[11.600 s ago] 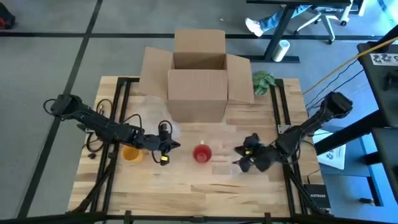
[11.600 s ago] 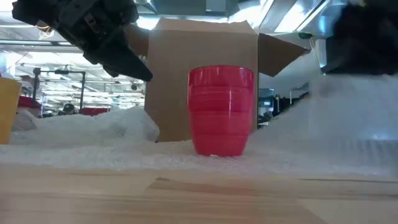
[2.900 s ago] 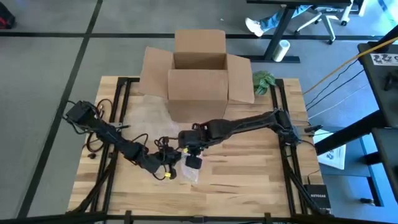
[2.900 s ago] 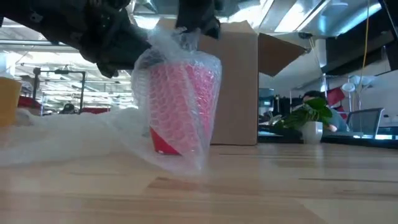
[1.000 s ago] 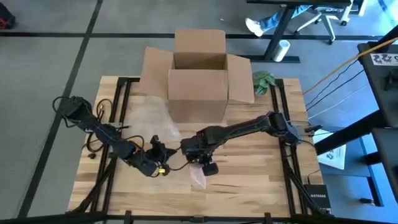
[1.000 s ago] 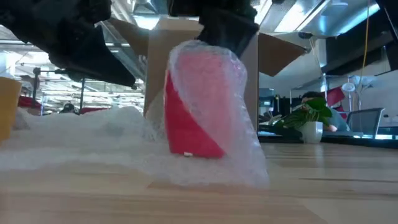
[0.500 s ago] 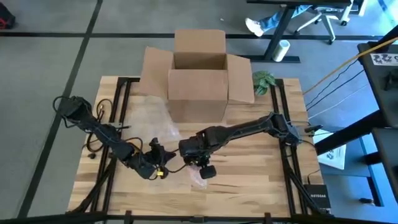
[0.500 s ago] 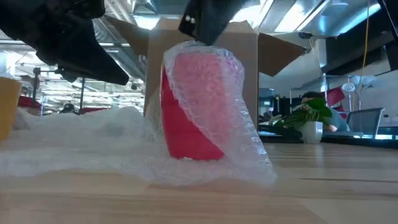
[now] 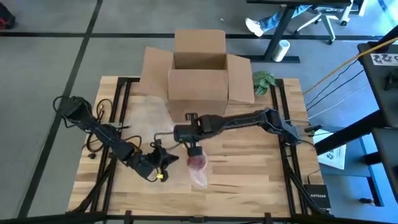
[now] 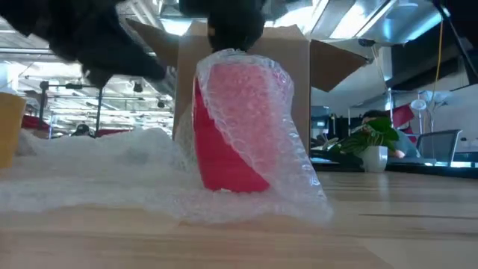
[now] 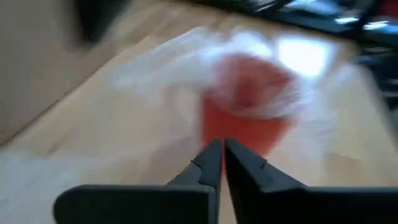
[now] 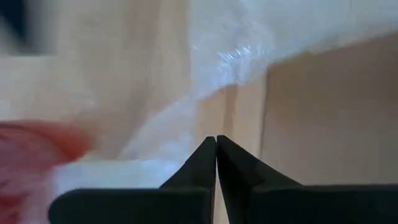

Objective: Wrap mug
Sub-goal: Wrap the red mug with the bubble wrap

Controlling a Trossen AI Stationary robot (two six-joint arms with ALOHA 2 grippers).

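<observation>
Wooden table (image 9: 249,180) fills the high view, with grey floor around it and an open box (image 9: 198,78) at its far edge. Bubble wrap (image 10: 97,175) spreads over the boards on the left arm's side and climbs around the mug (image 10: 231,127), a red one standing upright near the table's middle, its right face and top covered and its lower left face bare.

From the right side the right arm reaches across in front of the box. Its gripper (image 9: 193,149) hangs just above the mug's far rim, the fingers (image 12: 214,163) pressed together with nothing seen between them.

From the left side the left gripper (image 9: 169,158) sits low, just beside the mug and pointed at it, over the wrap. Its fingers (image 11: 219,165) are closed too, tips meeting, short of the mug.

A small plant (image 9: 263,81) stands beside the box, well behind the right gripper.
</observation>
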